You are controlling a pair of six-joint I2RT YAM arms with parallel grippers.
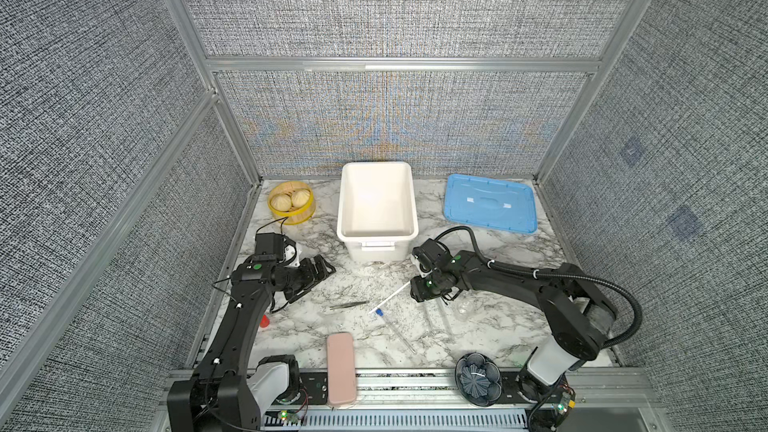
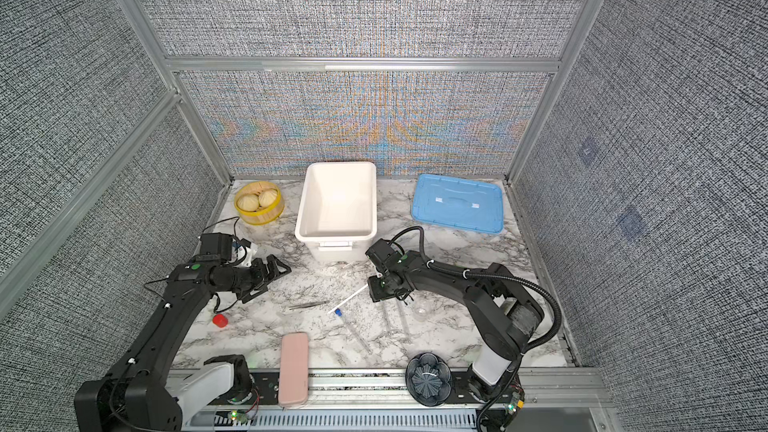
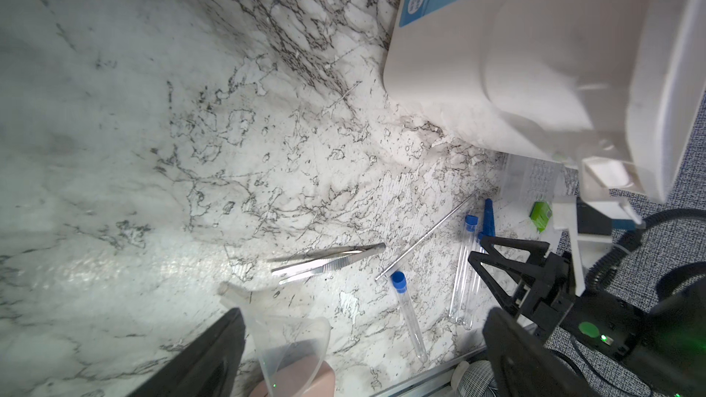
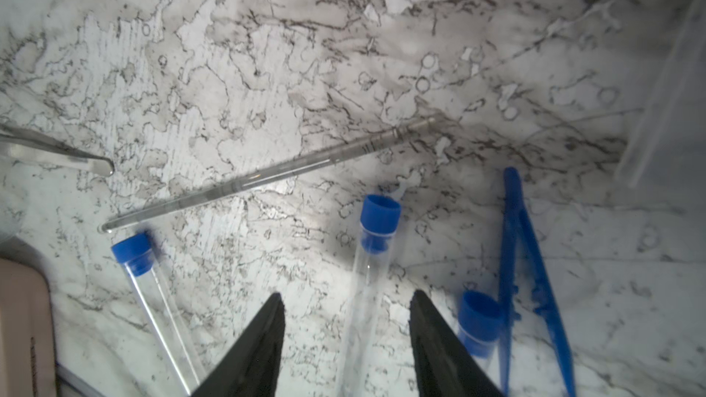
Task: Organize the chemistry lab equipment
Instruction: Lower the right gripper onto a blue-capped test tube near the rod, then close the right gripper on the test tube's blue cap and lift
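On the marble tabletop, in front of the open white plastic bin, the right gripper hangs low over three slim clear tubes with blue caps. Its jaws stand apart, one on each side of the middle tube. A gap shows on both sides, so nothing is clamped yet. The left gripper is spread wide, well apart from the tubes.

The likeliest trouble is the tube itself. It is round, smooth and lying flat, so it could roll or squirt out if the jaws meet it off-centre. One finger sits just beside the neighbouring tube and the blue plastic tweezers, and a skewed close could shove either aside. The third tube and the thin pale rod lie farther off and look safer. The grip seems set near the capped end, so the long tail may droop or swing once lifted.
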